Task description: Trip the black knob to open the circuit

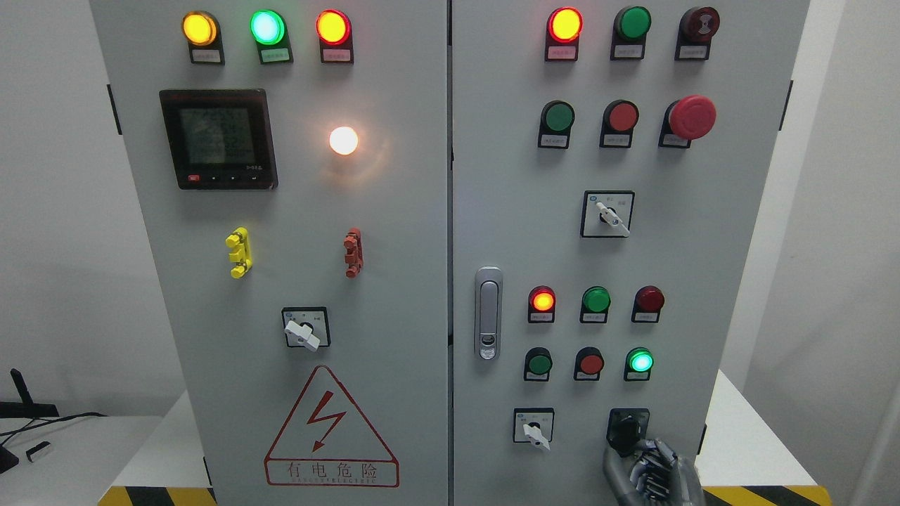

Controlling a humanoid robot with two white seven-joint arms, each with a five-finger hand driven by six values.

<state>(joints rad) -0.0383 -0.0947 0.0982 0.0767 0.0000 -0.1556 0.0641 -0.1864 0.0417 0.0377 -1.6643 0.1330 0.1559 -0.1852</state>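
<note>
Knob (628,429), black, sits low on the cabinet's right door (703,225), right of a white selector (534,427). Its handle seems to run upright, tilted slightly. Right hand (650,469) reaches up from below, fingers (613,460) touching the knob; whether they clamp it is unclear. Next likely: grip firmly, then twist.

Plain white walls (56,211) stand behind, evenly lit. At the left a white table (77,450) carries black cables (42,422) and a black stand (24,400) — a white platform (745,436) edged with yellow-black hazard tape (759,495) shows lower right.
</note>
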